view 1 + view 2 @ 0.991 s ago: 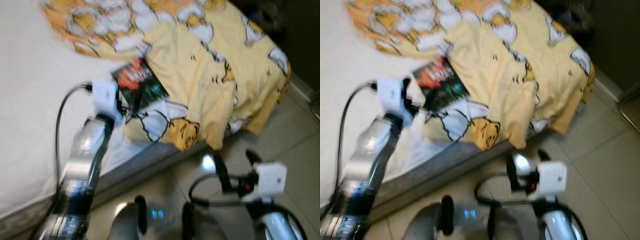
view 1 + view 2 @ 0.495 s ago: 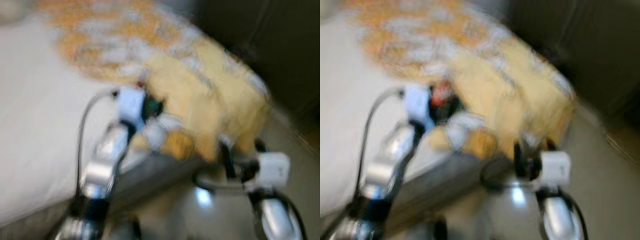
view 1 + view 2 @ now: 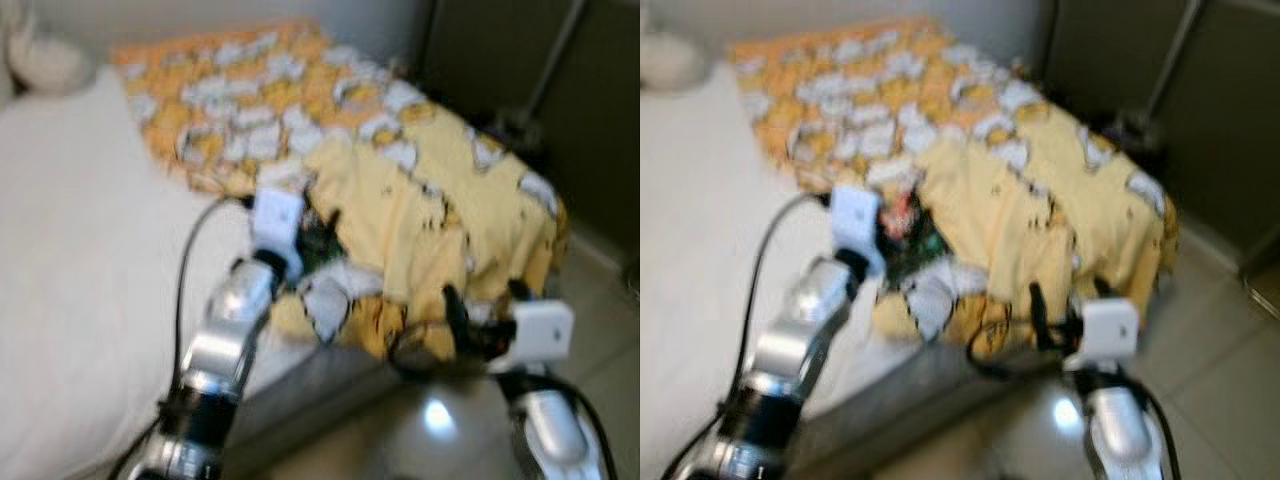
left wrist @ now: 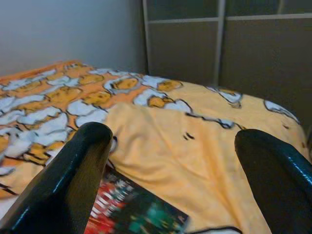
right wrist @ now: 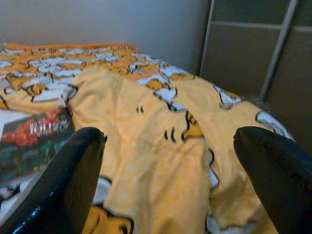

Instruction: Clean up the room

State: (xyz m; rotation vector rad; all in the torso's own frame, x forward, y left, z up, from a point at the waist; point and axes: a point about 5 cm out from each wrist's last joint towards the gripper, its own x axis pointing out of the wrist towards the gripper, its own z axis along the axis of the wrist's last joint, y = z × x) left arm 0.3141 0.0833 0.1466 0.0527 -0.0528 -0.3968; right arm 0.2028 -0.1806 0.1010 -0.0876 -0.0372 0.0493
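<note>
The bed [image 3: 70, 250] lies before me, its white sheet broad and bare on my left, its near edge running across below my arms and dropping to the tiled floor [image 3: 1220, 380], which lies open at my right. One yellow blanket [image 3: 430, 220] with a cartoon print is heaped over the bed's far and right part and hangs down over the corner toward the floor. Behind it stand dark sliding cupboard doors [image 4: 243, 44] and a pale wall [image 5: 97, 19]; my wrist views show these sharply, while my head views are blurred. One pale rounded thing, perhaps a pillow [image 3: 40, 60], sits at the far left corner of the bed; I cannot tell more. One book [image 5: 29, 141] with a red and green cover lies flat on the sheet, its far edge tucked against the folded blanket; my right wrist view shows white lettering on its cover that my head views lose in blur. My left hand [image 4: 175, 161] is raised over the bed just above the book, its two fingers [image 4: 73, 170] spread wide apart and holding nothing. My right hand [image 5: 170, 165] hovers low by the bed's edge, near the hanging blanket, its two fingers [image 5: 73, 175] likewise spread wide apart and empty, the book off toward my left.
</note>
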